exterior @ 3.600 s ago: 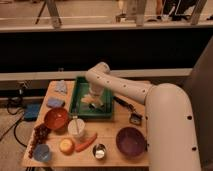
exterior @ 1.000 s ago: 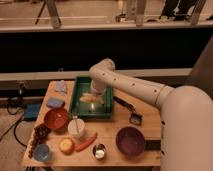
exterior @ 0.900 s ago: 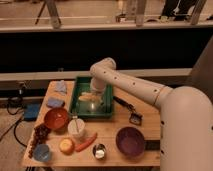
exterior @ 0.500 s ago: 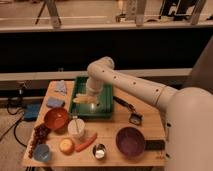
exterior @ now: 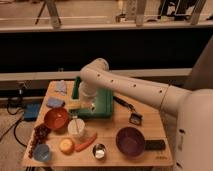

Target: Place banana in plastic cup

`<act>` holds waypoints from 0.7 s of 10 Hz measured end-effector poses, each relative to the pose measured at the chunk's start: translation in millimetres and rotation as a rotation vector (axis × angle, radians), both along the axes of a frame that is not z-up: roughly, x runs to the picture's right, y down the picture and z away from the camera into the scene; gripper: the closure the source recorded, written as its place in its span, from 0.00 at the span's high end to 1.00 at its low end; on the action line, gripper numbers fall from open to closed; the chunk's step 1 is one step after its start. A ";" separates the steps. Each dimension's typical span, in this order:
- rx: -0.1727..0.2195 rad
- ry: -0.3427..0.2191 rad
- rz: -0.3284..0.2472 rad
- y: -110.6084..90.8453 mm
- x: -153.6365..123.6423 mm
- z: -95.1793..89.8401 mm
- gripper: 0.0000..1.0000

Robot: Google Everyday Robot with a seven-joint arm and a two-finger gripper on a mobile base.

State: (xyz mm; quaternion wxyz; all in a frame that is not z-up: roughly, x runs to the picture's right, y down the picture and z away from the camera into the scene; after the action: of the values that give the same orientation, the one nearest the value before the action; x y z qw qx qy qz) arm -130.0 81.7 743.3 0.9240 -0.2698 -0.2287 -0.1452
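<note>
Skipping red bowl (exterior: 56, 119) at far left. Reading banana (exterior: 75, 105) above left edge of green tray (exterior: 105, 102), long axis roughly left-right. Seeing plastic cup (exterior: 76, 128) upright on table (exterior: 112, 131), near, straight toward camera from banana. Placing gripper (exterior: 86, 101) just right of banana, touching. Most likely clamped, not released. Expecting short carry toward camera, then tilt end-down into cup.

light: warm, dim, from overhead | brightest: smooth white robot arm (exterior: 131, 88), pale wooden counter (exterior: 108, 130) | darkest: wide black band behind counter | shadow: gripper (exterior: 86, 102) high over flat green plastic tray (exterior: 106, 102), its left edge, shaded beneath arm | glare: glint on small round metal cup (exterior: 99, 150)
</note>
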 end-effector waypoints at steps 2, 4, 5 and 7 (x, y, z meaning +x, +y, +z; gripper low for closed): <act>0.026 -0.039 -0.054 8.0 -12.8 -18.4 0.08; 0.062 -0.124 -0.173 23.3 -24.4 -30.1 0.08; 0.089 -0.181 -0.249 31.6 -30.3 -38.1 0.08; 0.126 -0.257 -0.364 43.9 -39.2 -50.6 0.08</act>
State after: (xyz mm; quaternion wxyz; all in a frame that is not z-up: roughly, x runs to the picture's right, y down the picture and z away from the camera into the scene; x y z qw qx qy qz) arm -169.2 125.6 692.6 0.8608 -0.2276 -0.2827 -0.3569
